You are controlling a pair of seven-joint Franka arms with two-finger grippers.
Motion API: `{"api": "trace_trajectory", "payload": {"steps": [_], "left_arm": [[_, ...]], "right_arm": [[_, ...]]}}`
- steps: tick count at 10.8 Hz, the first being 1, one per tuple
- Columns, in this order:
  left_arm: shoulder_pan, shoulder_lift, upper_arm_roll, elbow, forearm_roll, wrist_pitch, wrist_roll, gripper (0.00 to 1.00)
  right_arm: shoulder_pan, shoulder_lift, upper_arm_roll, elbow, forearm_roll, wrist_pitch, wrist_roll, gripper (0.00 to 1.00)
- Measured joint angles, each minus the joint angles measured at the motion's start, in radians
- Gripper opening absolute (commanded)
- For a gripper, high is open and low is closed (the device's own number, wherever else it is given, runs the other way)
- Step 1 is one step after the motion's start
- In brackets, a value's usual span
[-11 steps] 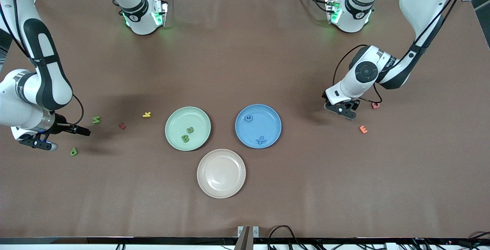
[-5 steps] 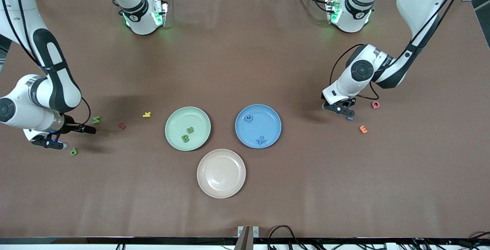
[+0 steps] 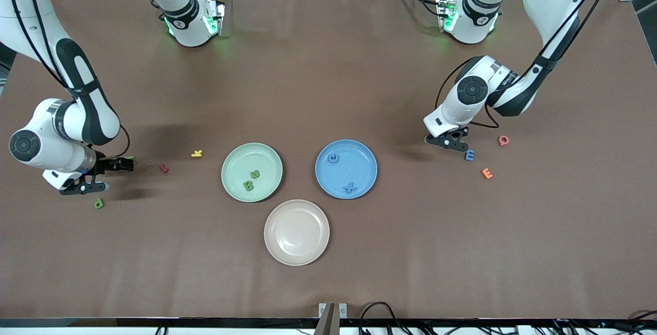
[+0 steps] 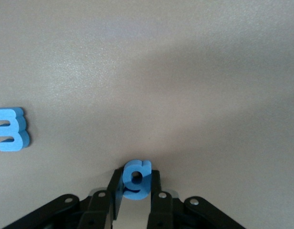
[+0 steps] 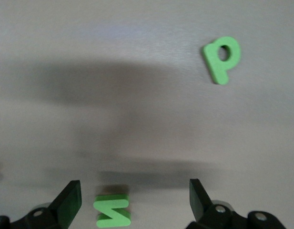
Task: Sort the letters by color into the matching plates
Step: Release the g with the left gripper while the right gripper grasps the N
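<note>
Here my left pincer [image 4: 135, 200] clamps a chunky blue foam letter [image 4: 135, 179] over the matte brown counter [image 3: 328, 68]; my right pincer [image 5: 135, 200] stands apart around a green zigzag letter [image 5: 112, 211].

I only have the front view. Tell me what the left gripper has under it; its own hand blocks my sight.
Observer: In the left wrist view, the left gripper has its jaws closed against both sides of a small blue foam letter, curled like a g.
Operator: Now report the right gripper.
Observer: The right gripper has its jaws open. A green foam zigzag letter lies on the brown table between them, touching neither.
</note>
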Motion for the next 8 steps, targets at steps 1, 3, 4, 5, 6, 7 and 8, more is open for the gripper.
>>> {"api": "trace_trajectory", "payload": {"steps": [1,3,4,5,6,7,8], "left_arm": [[0.0,0.0,0.0,0.001,0.0,0.0,-0.001,0.0],[0.0,0.0,-0.004,0.019,0.0,0.003,-0.006,0.0],[0.0,0.0,-0.016,0.039,0.0,0.003,-0.026,0.0],[0.0,0.0,-0.036,0.061,0.0,0.003,-0.057,0.0],[-0.001,0.0,-0.062,0.085,0.0,0.002,-0.093,0.0],[-0.003,0.0,-0.087,0.108,0.0,0.002,-0.129,0.0],[-0.006,0.001,-0.107,0.128,0.0,0.002,-0.162,0.0]], "right_arm": [[0.0,0.0,0.001,-0.013,-0.001,0.012,-0.043,1.0],[0.0,-0.004,0.014,-0.04,-0.002,0.032,-0.074,1.0],[0.0,-0.01,0.02,-0.06,-0.003,0.053,-0.077,1.0],[-0.001,-0.019,0.022,-0.085,-0.004,0.075,-0.087,1.0],[-0.003,-0.028,0.022,-0.108,-0.006,0.092,-0.098,1.0],[-0.008,-0.039,0.022,-0.13,-0.007,0.105,-0.111,1.0],[-0.014,-0.049,0.022,-0.151,-0.008,0.121,-0.121,1.0]]}}
